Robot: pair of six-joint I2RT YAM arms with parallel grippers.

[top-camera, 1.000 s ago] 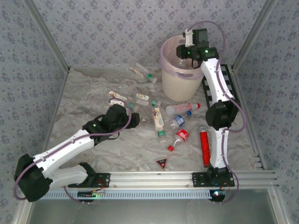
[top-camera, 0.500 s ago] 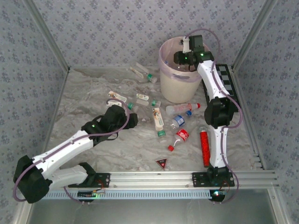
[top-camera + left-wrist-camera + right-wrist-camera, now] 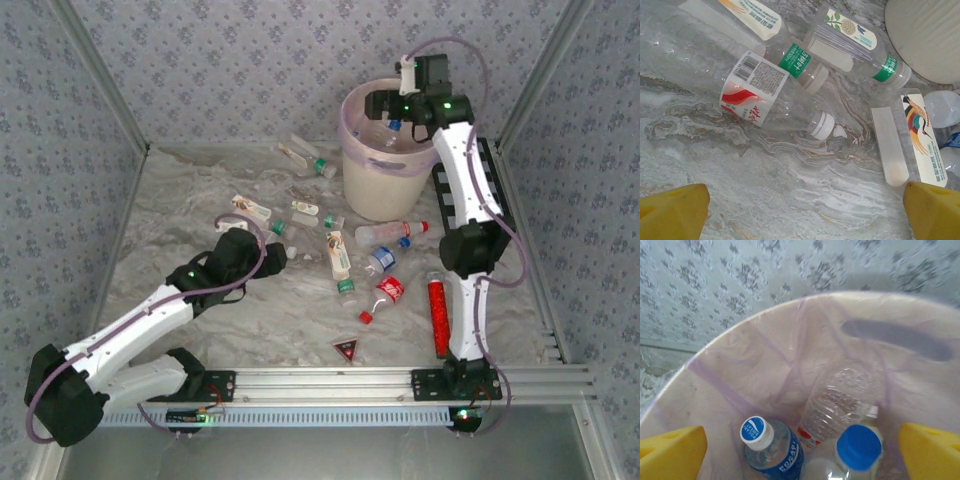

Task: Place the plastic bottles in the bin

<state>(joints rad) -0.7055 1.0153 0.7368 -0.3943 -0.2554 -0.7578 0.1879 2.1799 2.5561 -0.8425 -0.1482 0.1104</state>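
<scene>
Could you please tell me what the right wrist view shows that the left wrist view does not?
Right wrist: the bin's pink-lined inside, with a blue-labelled bottle, a blue-capped bottle and a crushed clear bottle in it. Left wrist: a red-and-white-labelled bottle and a bird-labelled bottle lying on the marbled table. Shared: the bin, seen from outside in the left wrist view, and an open tool with yellow fingertips at the lower corners, the left tool and the right tool.

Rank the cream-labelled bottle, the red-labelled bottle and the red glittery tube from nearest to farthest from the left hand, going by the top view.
1. The cream-labelled bottle: just right of the left hand, mid-table.
2. The red-labelled bottle: further right and a little toward the near edge.
3. The red glittery tube: farthest right of the three.
</scene>
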